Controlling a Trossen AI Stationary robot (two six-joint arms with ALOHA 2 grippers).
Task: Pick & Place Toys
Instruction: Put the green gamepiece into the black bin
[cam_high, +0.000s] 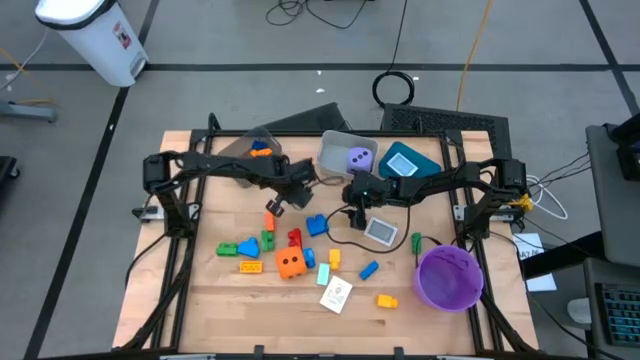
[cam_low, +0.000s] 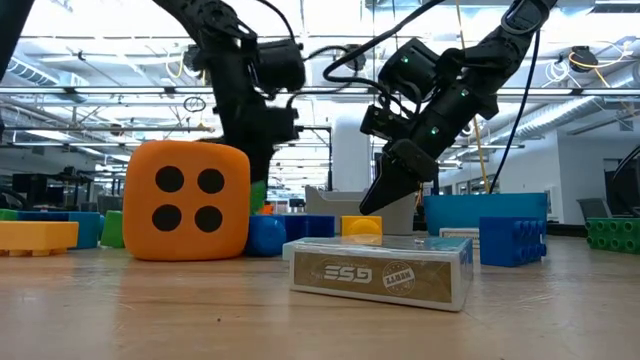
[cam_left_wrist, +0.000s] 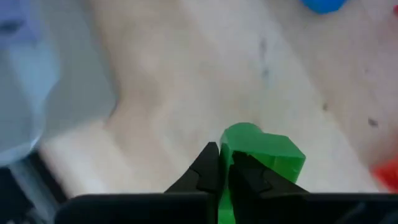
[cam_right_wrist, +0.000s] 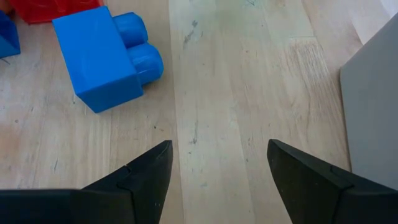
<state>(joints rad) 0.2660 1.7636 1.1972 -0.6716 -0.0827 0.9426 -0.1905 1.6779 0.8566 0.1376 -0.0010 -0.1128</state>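
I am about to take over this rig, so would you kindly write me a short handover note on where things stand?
Left gripper: jaws shut, a green block right at its tips; whether it is gripped is unclear.
Right gripper: jaws open, empty, over bare wood near a blue block and the grey bin.
Done: purple die lies in the grey bin.
Left: orange die, cards and most blocks still lie on the table.

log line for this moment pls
left gripper: shut, green block behind fingertips, hold unclear | right gripper: open, empty, near blue block
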